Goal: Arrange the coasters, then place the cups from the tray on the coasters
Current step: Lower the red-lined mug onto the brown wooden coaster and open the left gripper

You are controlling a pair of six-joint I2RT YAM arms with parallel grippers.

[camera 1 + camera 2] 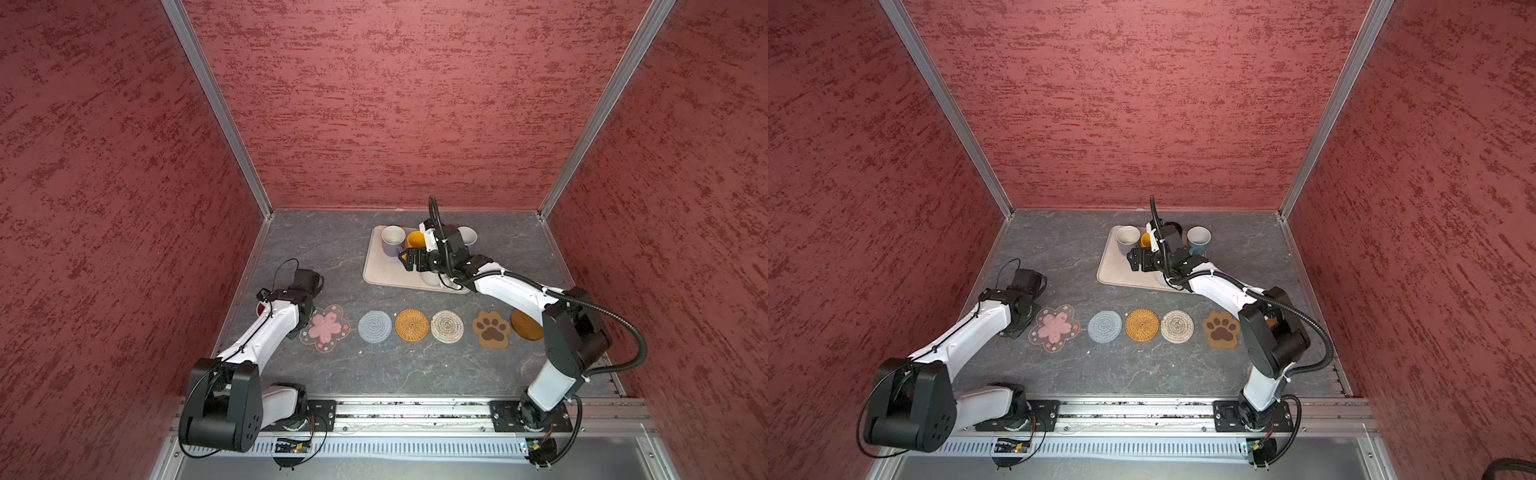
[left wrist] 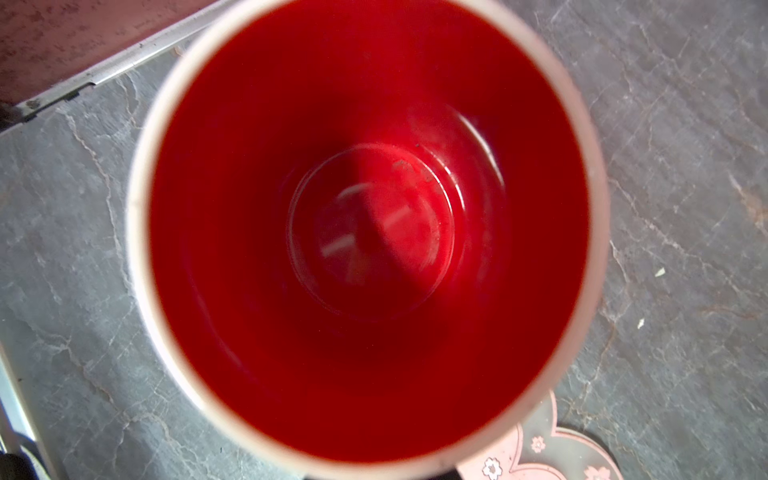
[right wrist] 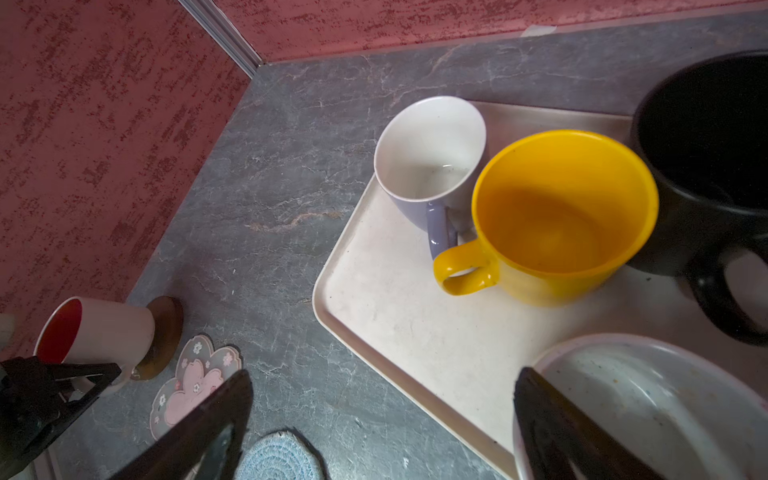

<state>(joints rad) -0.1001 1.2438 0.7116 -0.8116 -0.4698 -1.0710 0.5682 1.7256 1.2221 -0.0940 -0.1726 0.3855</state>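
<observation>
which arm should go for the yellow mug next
Right. The right gripper is open over the tray beside the yellow mug; the left gripper is across the table, shut on the red-lined mug on a wooden disc.

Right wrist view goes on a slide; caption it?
Open right gripper over the tray, facing the yellow mug; red-lined mug on a wooden coaster.

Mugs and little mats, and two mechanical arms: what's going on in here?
The robot is setting cups from the tray onto a row of coasters. The left fingers are closed on the red-lined white cup, which is at the wooden disc at the row's left end. The right fingers hang open over the tray, where the yellow cup and others wait. The other coasters are bare.
</observation>
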